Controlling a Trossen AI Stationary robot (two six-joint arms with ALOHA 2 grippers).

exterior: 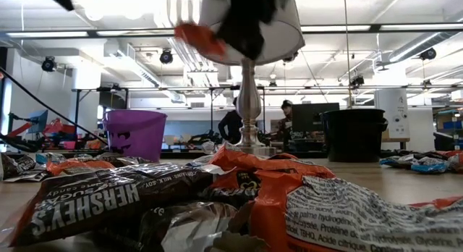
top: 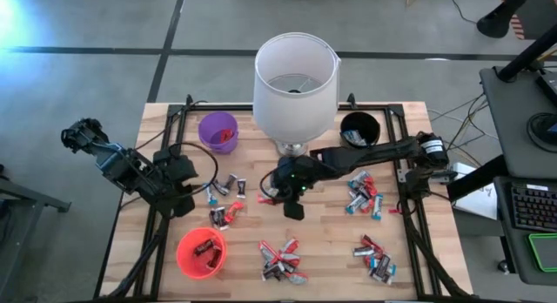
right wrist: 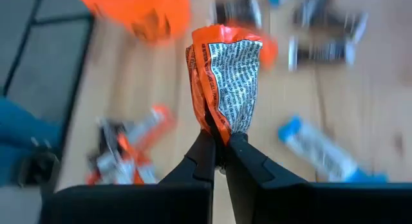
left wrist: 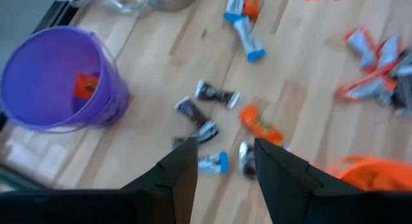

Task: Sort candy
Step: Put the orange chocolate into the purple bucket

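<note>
While the right gripper point(right wrist: 219, 150) pinches an orange candy point(right wrist: 226, 79), nearby wood lies bare.

The table point(top: 252, 155) is showing pale, matt wooden planks with visible grain. The candy point(exterior: 217, 201) is lying in crinkled, glossy foil-like wrappers. The purple cup point(left wrist: 55, 82) is looking like smooth plastic, as is the red cup point(top: 201, 252). The lamp stem point(exterior: 248, 107) is gleaming like polished metal, its shade point(top: 295, 81) perhaps matt fabric.
</note>
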